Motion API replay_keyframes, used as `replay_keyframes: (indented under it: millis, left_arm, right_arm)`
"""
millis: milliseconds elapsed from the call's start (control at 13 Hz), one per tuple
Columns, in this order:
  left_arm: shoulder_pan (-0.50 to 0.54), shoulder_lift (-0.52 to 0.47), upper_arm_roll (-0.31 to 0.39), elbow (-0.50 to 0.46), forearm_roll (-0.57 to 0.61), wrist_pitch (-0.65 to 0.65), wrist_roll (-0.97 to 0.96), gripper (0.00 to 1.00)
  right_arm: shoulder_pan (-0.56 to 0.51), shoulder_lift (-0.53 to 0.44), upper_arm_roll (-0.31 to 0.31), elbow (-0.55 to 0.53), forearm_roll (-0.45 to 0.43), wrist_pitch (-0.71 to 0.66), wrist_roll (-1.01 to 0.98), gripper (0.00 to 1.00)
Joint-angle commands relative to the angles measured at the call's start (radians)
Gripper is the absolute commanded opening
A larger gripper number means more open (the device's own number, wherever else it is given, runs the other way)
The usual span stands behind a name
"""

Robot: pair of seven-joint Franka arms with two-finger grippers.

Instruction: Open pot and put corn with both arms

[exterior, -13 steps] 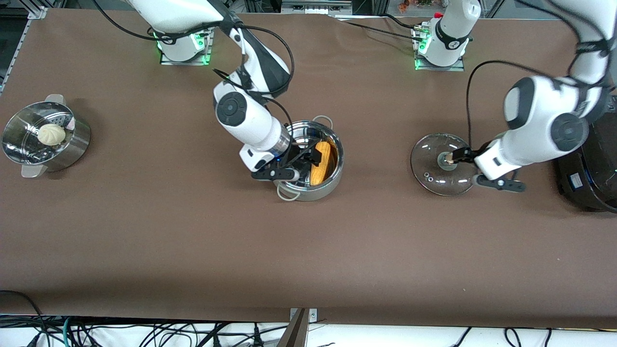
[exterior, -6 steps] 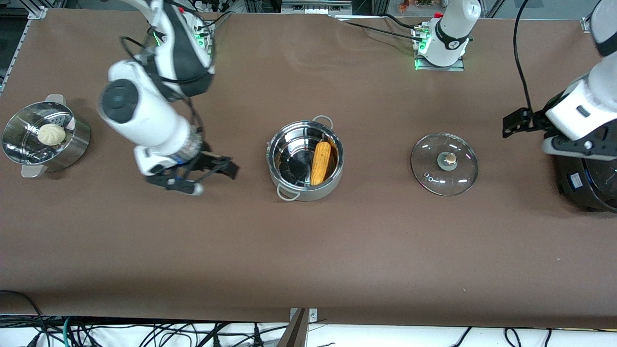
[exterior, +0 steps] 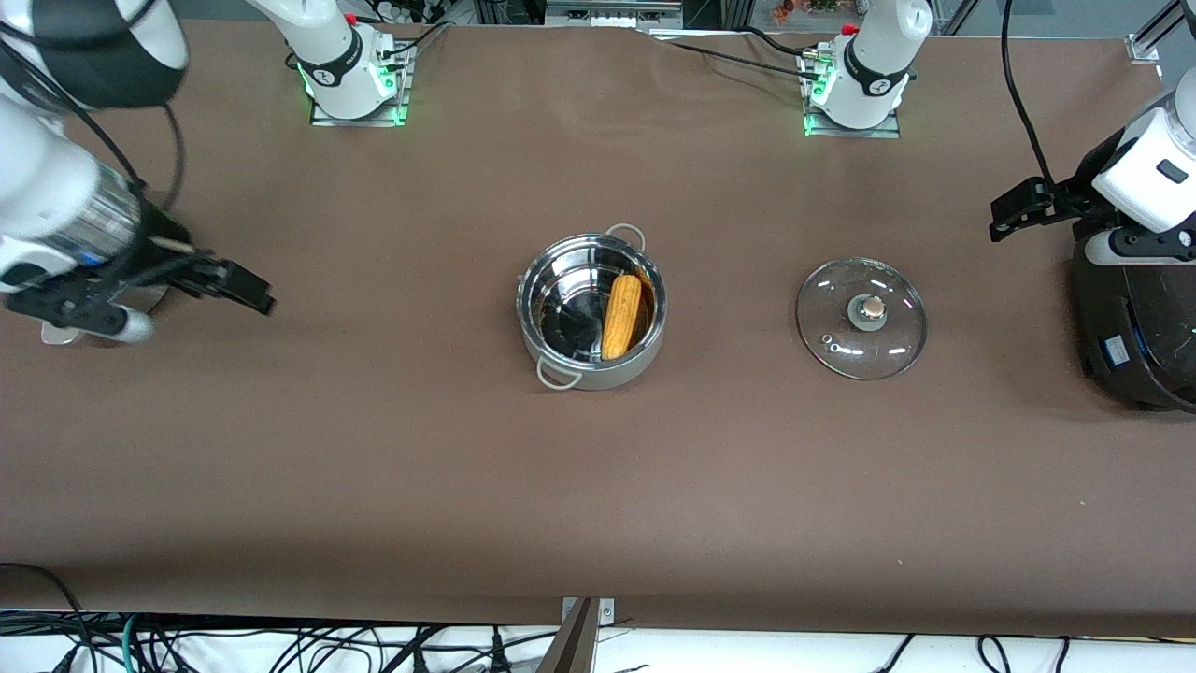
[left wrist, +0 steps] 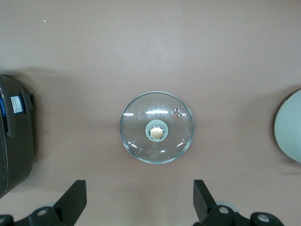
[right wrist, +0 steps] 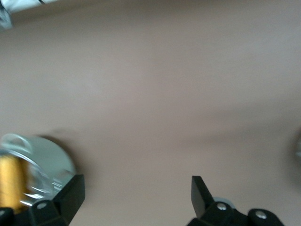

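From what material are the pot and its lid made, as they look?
The pot looks like polished stainless steel: its inner wall mirrors the corn lying in it. The lid seems clear glass, since the brown table shows through it, with a tan knob, maybe wood or plastic.

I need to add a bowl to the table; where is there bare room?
Bare cloth lies between pot and glass lid, and everywhere nearer the front camera than both. The ends are crowded: black cooker under the left gripper, right gripper.
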Motion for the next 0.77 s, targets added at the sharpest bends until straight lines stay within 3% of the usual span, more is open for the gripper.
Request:
replay_keyframes:
  millis: [0,231,462,692]
  left_arm:
    - [0.006,0.004,-0.005,0.012,0.016,-0.008,-0.018,1.0]
    - [0.008,0.004,-0.002,0.012,0.013,-0.009,-0.027,1.0]
    - [0.008,0.004,-0.002,0.009,0.013,-0.009,-0.028,1.0]
    - [0.008,0.004,-0.002,0.009,0.012,-0.009,-0.028,1.0]
  right_arm:
    - [-0.115,-0.114,0.038,-0.133,-0.037,0.018,-0.197,1.0]
    - [-0.151,-0.177,0.041,-0.171,-0.096,0.016,-0.227,1.0]
    - [-0.158,-0.177,0.003,-0.185,-0.021,0.022,-0.285,1.0]
    - [-0.157,-0.18,-0.004,-0.188,-0.019,0.016,-0.305,1.0]
